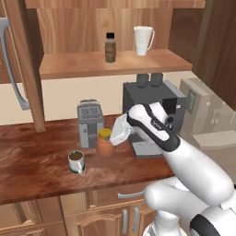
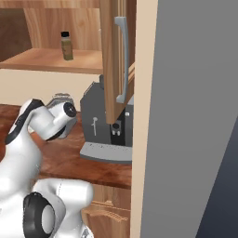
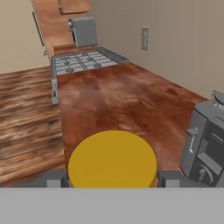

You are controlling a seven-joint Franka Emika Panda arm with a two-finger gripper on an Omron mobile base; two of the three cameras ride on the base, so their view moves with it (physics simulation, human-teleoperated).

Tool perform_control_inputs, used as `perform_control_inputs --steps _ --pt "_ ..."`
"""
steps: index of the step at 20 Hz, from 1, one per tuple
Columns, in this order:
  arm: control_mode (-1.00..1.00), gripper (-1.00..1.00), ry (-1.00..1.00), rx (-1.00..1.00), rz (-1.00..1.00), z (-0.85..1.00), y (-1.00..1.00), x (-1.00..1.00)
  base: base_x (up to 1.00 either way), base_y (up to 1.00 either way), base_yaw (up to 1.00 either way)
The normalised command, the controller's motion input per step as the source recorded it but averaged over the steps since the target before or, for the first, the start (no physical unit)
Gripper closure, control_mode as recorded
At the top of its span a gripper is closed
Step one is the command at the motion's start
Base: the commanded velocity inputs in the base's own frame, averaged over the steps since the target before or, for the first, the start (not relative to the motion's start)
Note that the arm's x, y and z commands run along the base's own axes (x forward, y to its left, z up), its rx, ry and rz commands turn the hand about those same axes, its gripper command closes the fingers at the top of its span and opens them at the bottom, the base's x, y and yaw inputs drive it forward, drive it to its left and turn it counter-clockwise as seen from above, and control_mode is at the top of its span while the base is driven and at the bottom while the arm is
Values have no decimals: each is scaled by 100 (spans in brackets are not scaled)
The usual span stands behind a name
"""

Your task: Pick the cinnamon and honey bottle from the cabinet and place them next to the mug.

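The honey bottle, an orange-brown jar with a yellow lid, is held above the wooden counter just right of and behind the mug. My gripper reaches in from the jar's right. In the hand view the gripper has a fingertip pressed against each side of the lid, so it is shut on the jar. The cinnamon, slim with a black cap, stands upright on the cabinet shelf.
A tall white cup stands on the shelf right of the cinnamon. A grey toaster sits behind the jar, a dark coffee machine to its right. The open cabinet door hangs over the machine. A stove lies further along the counter.
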Motion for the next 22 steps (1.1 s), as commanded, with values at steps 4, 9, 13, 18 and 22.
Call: perform_control_inputs --steps 4,9,13,18,22 --pt "-100 100 0 0 0 -6 27 26 0 0 0" --pt "-100 100 0 0 0 -17 2 7 0 0 0" --pt "-100 100 0 0 0 -22 0 0 0 0 0" --pt "-100 100 1 0 0 -24 0 0 0 0 0" --pt "-100 100 1 0 0 -37 0 0 0 0 0"
